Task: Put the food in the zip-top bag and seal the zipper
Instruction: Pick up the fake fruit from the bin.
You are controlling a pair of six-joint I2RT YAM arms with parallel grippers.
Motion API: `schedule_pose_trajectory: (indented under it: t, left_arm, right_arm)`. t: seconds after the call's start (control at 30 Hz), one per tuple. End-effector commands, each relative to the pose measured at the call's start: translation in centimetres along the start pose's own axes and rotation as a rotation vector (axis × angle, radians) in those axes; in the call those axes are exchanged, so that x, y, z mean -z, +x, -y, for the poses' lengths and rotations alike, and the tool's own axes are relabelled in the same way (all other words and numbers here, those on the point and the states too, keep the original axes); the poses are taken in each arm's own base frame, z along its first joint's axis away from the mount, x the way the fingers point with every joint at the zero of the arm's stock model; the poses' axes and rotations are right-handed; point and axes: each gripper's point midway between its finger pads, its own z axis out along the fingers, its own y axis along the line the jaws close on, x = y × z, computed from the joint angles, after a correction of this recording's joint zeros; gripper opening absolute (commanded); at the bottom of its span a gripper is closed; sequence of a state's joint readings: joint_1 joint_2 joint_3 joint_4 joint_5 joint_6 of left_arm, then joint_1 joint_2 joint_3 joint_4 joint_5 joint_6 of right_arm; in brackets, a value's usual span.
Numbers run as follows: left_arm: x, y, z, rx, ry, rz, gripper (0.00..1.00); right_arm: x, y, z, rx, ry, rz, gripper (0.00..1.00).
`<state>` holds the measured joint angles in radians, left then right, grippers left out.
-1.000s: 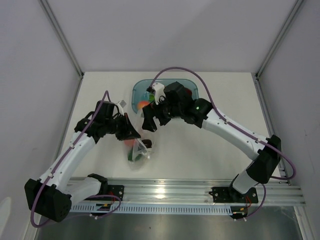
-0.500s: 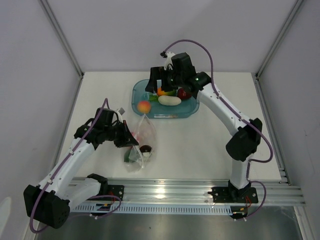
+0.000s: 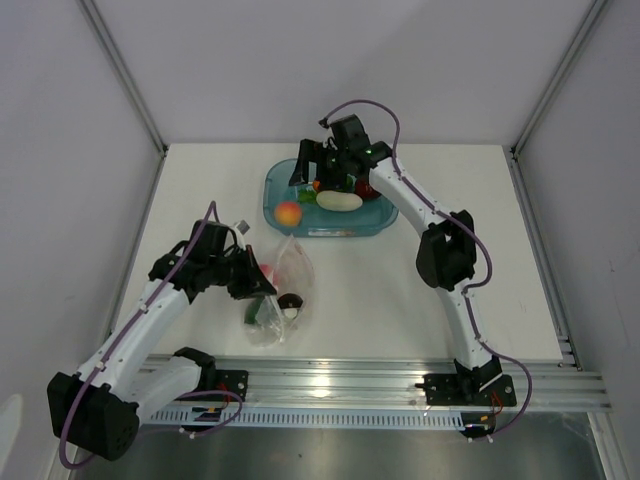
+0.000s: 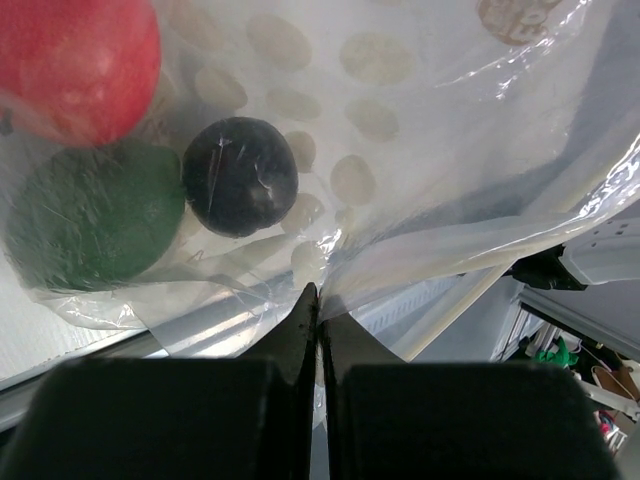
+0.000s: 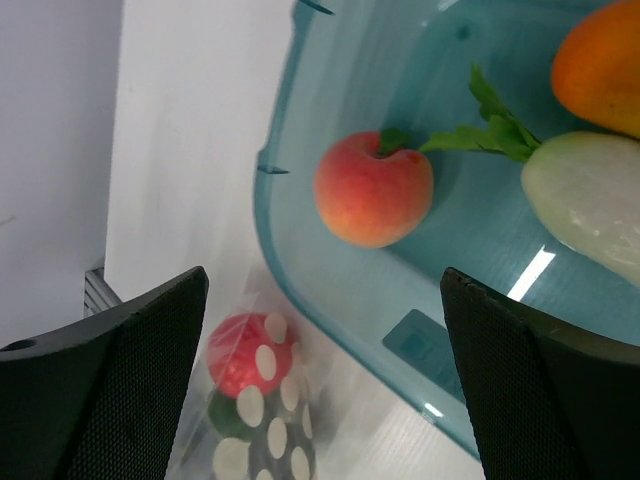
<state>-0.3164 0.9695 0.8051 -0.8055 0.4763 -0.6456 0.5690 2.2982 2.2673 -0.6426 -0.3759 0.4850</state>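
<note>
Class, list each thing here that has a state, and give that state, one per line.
Left gripper: shut on the zip-top bag.
Right gripper: open, empty, above the teal tub.
Zip-top bag: partly filled; whether it is sealed cannot be told.
Teal tub: lidless, holding peach, white radish and more.

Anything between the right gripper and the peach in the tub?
Nothing visible. The right gripper hangs open over the teal tub, and the peach lies uncovered near the tub's wall. The white radish lies beside it, its green leaves pointing toward the peach, not covering it.
</note>
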Motion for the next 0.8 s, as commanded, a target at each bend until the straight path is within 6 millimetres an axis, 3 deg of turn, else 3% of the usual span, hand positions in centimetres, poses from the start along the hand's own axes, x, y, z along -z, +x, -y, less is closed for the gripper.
schedule_pose_trajectory:
  t: [0.0, 0.07, 0.5, 0.77]
  left_arm:
    - [0.1, -0.8, 0.7, -0.029, 0.028, 0.015, 0.01]
    - [0.0, -0.8, 0.8, -0.03, 0.032, 0.011, 0.01]
    - [0.4, -0.2, 0.4, -0.019, 0.021, 0.005, 0.01]
    - [-0.1, 0.3, 0.1, -0.031, 0.021, -0.032, 0.01]
  right_arm:
    - [-1.0, 0.9, 0.3, -0.034, -0.028, -0.049, 0.99]
    - [-2.1, 2.0, 1.0, -0.046, -0.032, -0.085, 0.99]
    - [-6.8, 4.4, 2.6, -0.104, -0.071, -0.13, 0.99]
    - [-9.1, 5.3, 2.5, -0.106, -0.104, -0.125, 0.99]
